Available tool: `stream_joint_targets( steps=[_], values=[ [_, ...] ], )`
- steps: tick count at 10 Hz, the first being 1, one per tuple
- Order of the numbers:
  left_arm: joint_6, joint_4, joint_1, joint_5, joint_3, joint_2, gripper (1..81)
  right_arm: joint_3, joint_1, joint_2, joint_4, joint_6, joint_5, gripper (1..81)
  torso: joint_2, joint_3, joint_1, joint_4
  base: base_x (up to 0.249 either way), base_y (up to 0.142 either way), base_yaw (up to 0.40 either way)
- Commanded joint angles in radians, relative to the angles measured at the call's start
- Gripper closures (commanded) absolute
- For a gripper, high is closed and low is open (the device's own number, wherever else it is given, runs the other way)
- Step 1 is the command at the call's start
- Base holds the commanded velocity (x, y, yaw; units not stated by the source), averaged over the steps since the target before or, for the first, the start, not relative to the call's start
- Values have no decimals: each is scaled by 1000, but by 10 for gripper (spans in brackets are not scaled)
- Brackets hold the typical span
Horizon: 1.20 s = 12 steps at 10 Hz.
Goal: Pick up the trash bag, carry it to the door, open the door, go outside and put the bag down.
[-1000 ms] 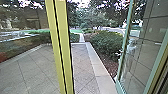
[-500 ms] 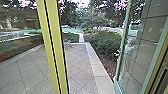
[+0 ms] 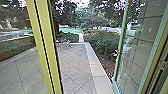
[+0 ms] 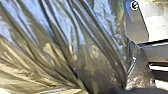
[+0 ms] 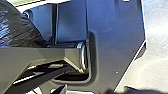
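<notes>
In the left wrist view the dark, shiny trash bag (image 4: 92, 50) hangs large and close, its plastic drawn into long folds that gather at my left gripper (image 4: 125, 90), which is shut on it. Part of the black bag (image 5: 17, 27) also shows in the right wrist view, beside the robot's own plate. How my right gripper stands cannot be made out. Through the doorway in the head view, the glass door (image 3: 140, 47) with its green frame stands open at the right, angled outward.
A yellow-green double post (image 3: 45, 47) rises at the left of the opening, with glass beyond it. Outside lie diagonal paving (image 3: 75, 67), a pale stone border (image 3: 96, 67) and dense bushes (image 3: 103, 41) on the right. A small pale object (image 3: 68, 44) is at the paving's far edge.
The head camera has shifted: the post now appears farther left and the door frame slightly left, with more paving visible between them. The door still stands open.
</notes>
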Motion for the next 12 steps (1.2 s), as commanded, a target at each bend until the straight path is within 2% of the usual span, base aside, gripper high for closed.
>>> stream_joint_targets(
  steps=[1,12],
  values=[
    [9,6,-46,71,5,4,811,5,50,5,11,-3,-59,10,0,0,0,0,0,-113,0],
    [9,6,-46,71,5,4,811,5,54,8,11,-3,-59,10,0,0,0,0,0,-112,0]
  ],
)
